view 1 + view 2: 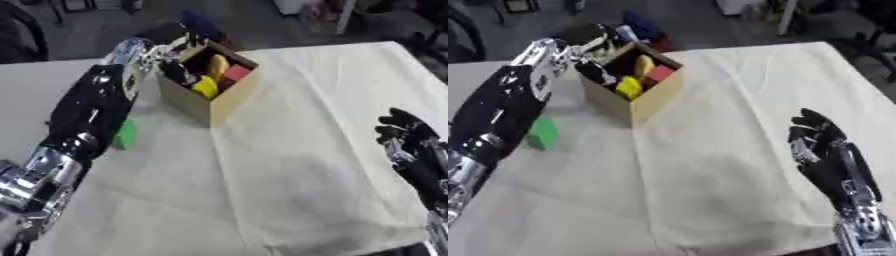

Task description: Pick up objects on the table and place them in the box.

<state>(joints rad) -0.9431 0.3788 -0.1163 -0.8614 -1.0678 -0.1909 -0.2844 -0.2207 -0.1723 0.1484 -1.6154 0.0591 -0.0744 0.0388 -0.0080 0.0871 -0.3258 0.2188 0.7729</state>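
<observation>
- Already the box [229,98] holds several things: a yellow piece [206,87] at the near side, a red block [236,73] beside it, and another yellow piece [218,65] behind, standing roughly upright.
- On the table, one green block [542,133] is left, lying on the cloth [306,165] just beside the left forearm, well short of the box.
- It seems to be a cube, with no long axis; its exact facing is hard to tell.
- Over the box's far-left rim, the left hand [178,65] reaches in with fingers dipping among the contents; whether it grasps anything I cannot tell.
- At the lower right, the right hand [820,142] rests idle, fingers relaxed and holding nothing.
- By my judgement the task is mostly done, with the green block outstanding.
</observation>
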